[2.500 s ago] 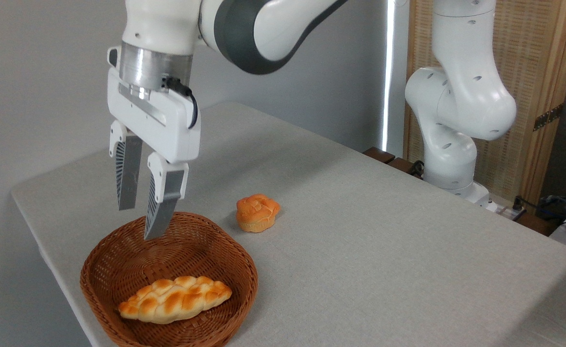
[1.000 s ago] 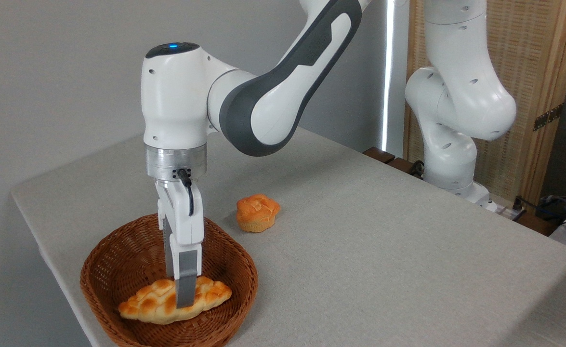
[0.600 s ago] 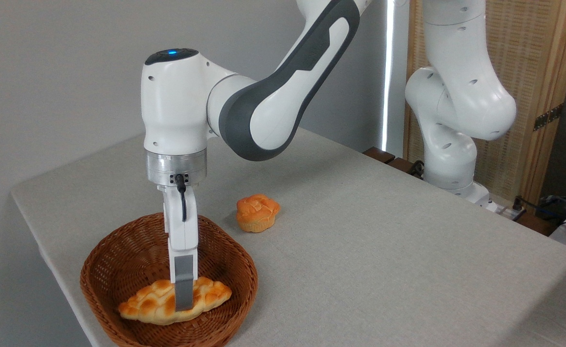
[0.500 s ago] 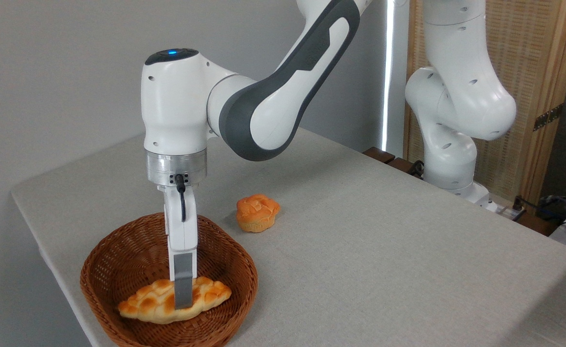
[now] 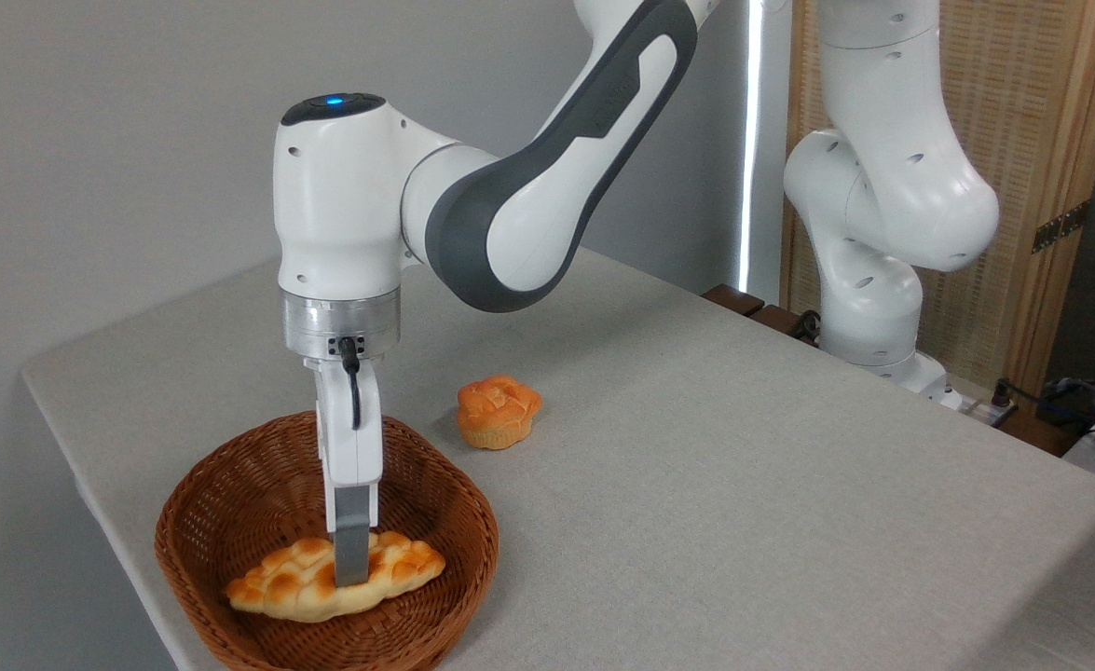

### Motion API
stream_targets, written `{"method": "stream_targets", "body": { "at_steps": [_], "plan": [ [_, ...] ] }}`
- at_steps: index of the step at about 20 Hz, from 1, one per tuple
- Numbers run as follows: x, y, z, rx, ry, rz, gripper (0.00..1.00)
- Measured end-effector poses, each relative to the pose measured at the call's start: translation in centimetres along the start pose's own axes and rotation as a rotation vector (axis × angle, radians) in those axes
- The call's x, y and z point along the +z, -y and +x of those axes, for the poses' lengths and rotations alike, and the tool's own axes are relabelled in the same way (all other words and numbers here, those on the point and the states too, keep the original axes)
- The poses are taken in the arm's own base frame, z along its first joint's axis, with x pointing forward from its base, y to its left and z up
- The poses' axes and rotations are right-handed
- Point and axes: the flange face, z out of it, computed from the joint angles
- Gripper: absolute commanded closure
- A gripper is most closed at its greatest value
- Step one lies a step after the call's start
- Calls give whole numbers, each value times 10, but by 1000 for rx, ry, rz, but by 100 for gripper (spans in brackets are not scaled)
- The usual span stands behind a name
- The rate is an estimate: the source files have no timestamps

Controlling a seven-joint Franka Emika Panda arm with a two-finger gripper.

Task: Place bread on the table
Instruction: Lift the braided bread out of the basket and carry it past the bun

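Camera view: our gripper (image 5: 351,570) straddles the bread (image 5: 335,589) mid-length, fingers across its long axis, still closing on it. Bread sits in the basket (image 5: 230,494) by the table's (image 5: 696,447) front-left corner; we'd lift straight up.

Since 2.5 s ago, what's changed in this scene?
The gripper came down from above the basket's far rim, turned edge-on to the camera, and now straddles the middle of the bread. In the last half second the loaf shifted slightly as the gripper was closing on it. Only one finger shows, so the closure can't be confirmed. The basket, the small bun and the table stayed put.
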Motion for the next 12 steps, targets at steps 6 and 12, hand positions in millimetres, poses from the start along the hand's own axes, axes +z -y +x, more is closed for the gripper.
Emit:
{"method": "stream_targets", "body": {
  "at_steps": [6, 12],
  "plan": [
    [-34, 12, -7, -118, -107, 4, 75],
    [-73, 10, -21, -186, -151, -59, 75]
  ]
}}
